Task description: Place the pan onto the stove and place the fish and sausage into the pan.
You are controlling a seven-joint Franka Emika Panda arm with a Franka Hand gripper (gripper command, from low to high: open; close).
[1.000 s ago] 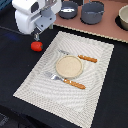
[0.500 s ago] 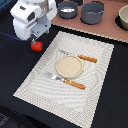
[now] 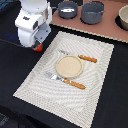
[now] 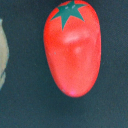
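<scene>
The tomato [image 4: 71, 47], a shiny red lump topped with a green star shape, lay on the dark table [image 3: 112, 95] beneath the end effector [image 3: 36, 46], whose jaws were open. The pan [image 3: 67, 8] sat on the stove [image 3: 95, 27] beside a grey pot [image 3: 92, 12]. No writing was legible.

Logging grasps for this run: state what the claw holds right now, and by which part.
Nothing. The claw is open; it sits low over the shiny red rounded tomato with a green star top, but no fingers close on it.
</scene>
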